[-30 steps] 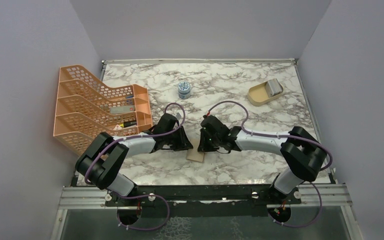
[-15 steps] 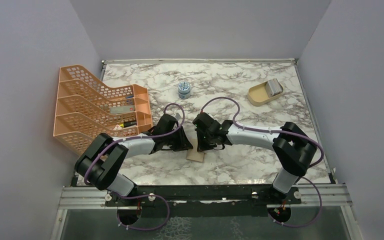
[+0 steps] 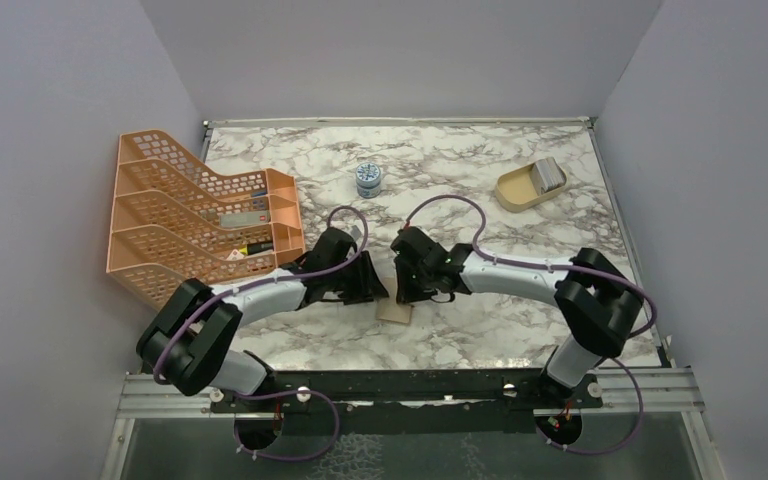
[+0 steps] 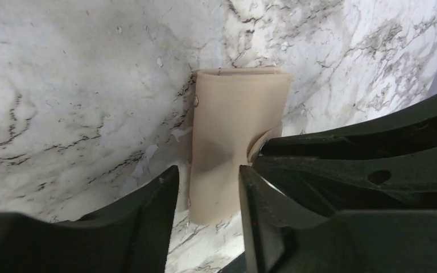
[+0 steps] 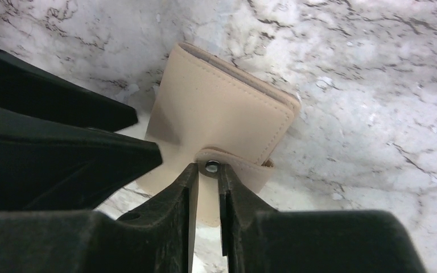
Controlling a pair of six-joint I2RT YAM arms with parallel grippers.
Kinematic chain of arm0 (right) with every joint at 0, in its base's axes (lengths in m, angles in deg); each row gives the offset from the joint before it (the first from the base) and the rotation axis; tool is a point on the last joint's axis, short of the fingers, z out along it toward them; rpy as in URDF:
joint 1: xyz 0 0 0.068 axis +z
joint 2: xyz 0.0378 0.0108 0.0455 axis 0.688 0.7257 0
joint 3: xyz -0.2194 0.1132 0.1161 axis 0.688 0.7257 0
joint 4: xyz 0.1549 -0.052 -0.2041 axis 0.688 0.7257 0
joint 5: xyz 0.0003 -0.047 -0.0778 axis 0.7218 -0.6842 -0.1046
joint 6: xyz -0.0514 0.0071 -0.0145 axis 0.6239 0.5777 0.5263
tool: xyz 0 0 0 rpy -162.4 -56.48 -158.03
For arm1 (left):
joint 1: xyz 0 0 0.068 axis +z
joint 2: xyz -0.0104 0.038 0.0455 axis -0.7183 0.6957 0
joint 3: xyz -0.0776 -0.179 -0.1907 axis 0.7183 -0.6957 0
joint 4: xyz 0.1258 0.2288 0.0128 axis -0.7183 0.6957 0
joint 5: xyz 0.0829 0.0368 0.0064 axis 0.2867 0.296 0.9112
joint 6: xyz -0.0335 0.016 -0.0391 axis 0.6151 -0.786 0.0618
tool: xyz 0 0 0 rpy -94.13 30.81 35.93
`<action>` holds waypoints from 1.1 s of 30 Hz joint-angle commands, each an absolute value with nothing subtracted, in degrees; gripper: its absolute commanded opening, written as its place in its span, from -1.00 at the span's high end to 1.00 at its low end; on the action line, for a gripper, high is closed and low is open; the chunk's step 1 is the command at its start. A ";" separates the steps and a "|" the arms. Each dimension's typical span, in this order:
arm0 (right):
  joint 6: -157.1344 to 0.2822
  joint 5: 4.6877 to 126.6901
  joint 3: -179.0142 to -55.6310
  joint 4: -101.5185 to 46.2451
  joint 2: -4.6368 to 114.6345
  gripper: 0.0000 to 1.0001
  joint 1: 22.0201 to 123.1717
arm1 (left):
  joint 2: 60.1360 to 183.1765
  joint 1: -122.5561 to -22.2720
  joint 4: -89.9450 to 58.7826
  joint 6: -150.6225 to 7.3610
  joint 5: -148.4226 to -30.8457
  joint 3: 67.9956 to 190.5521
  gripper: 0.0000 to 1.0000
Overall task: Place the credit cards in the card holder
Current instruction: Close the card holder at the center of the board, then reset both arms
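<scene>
Straddles the tan card holder (image 4: 233, 131) on the worktop (image 4: 79, 85) with left fingers (image 4: 153, 210) apart. Flanks its snap tab (image 5: 239, 162) with right fingers (image 5: 173, 210) nearly together; cannot tell whether clamped.

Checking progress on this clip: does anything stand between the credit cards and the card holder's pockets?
Yes. The card holder lies folded shut on the table, tan side out, its snap tab at the right gripper's fingertips, so no pocket shows. The credit cards sit in the beige dish far right.
</scene>
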State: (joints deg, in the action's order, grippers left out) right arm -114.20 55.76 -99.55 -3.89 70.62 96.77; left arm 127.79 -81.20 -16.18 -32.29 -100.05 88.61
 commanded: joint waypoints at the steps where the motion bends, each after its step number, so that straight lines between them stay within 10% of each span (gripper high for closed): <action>1: -114.85 51.65 -96.66 -6.03 64.82 0.56 96.47 | 123.18 -81.12 -8.15 -34.18 -95.02 93.64 0.04; 8: -112.98 52.04 -93.44 -8.76 46.18 0.32 96.47 | 112.05 -80.90 -0.08 -39.24 -87.90 100.23 -0.24; 16: -109.51 49.73 -93.95 -9.05 28.41 -0.75 96.46 | 102.71 -80.72 9.39 -47.18 -89.65 112.62 -0.97; 33: -113.04 39.11 -91.54 0.29 13.66 -0.87 96.47 | 86.99 -80.72 10.98 -48.05 -88.22 109.31 -0.98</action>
State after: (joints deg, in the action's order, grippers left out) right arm -111.99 41.78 -94.40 -1.25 15.63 96.61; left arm 89.01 -80.85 9.42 -47.83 -90.74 112.33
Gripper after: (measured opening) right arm 0.934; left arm 0.988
